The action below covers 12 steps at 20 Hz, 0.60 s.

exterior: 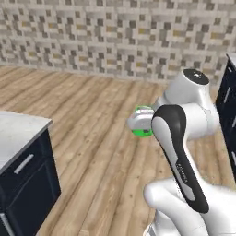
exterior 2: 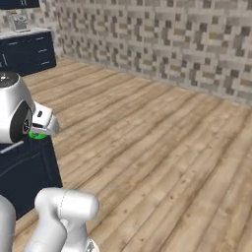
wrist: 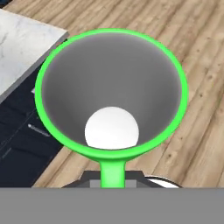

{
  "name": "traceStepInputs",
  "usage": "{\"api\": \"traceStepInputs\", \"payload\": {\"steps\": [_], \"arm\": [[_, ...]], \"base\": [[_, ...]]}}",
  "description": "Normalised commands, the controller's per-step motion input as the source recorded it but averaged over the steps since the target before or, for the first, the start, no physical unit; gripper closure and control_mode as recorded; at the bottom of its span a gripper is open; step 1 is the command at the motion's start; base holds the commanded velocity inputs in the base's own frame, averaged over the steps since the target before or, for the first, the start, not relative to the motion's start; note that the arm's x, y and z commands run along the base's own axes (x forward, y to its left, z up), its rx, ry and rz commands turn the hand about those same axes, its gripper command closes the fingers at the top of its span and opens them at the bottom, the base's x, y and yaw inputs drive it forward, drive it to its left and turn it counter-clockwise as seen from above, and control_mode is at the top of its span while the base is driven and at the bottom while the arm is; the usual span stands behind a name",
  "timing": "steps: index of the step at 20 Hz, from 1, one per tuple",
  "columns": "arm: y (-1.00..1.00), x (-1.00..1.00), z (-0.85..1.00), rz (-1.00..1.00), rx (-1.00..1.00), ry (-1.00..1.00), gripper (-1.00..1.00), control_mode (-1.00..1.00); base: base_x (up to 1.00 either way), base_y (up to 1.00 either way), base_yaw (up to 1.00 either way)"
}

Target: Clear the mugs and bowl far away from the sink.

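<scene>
One green mug (wrist: 111,92) clamped by its handle in the gripper (wrist: 113,175), jaws closed tight on it. Held in mid-air over wooden floor (exterior: 92,138), mouth facing the hand camera. Just left of the mug, a dark cabinet (wrist: 22,144) under a pale counter (wrist: 19,52): likely nearest set-down spot.

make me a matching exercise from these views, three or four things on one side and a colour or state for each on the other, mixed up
Things:
1. green mug
2. gripper
3. floor
4. cabinet countertop

Descriptions:
A. pale, marbled white
B. shut on the mug's handle
C. wooden planks
D. held up over the floor, grey inside

Pairs: 1-D, 2-B, 3-C, 4-A
</scene>
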Motion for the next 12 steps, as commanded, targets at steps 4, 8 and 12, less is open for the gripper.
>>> {"api": "traceStepInputs", "payload": {"steps": [4,8,12], "arm": [[0.00,0.00,0.00,0.00,0.00,0.00,1.00,1.00],[0.00,0.00,0.00,0.00,0.00,0.00,1.00,1.00],[0.00,0.00,0.00,0.00,0.00,0.00,1.00,1.00]], "base": [[0.00,0.28,0.83],[0.13,0.34,0.76],[0.50,0.48,0.64]]}}
